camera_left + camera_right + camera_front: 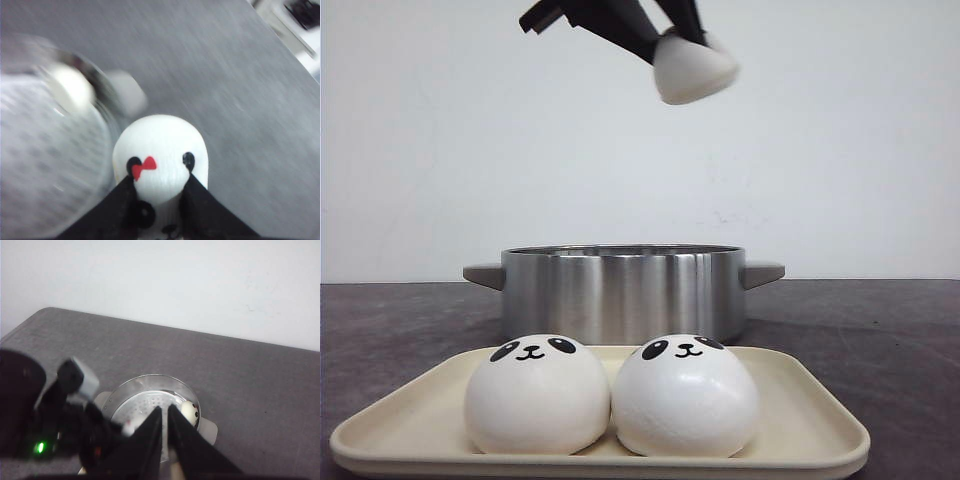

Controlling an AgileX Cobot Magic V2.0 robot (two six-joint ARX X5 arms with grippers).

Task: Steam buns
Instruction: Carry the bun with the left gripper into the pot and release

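Left gripper (682,40) clamps a panda bun (692,68) high above the steel pot (623,291). We see two buns (537,394) on the cream tray (820,430), one bun (190,411) inside the pot. Right gripper (164,421) nearly closed, empty.

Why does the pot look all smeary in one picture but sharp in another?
In the left wrist view the pot and table are streaked with motion blur, while the held bun stays fairly sharp. In the front view the pot and tray buns are crisp, and only the lifted bun is a little soft. The right wrist view is clear, with near arm parts blurry.
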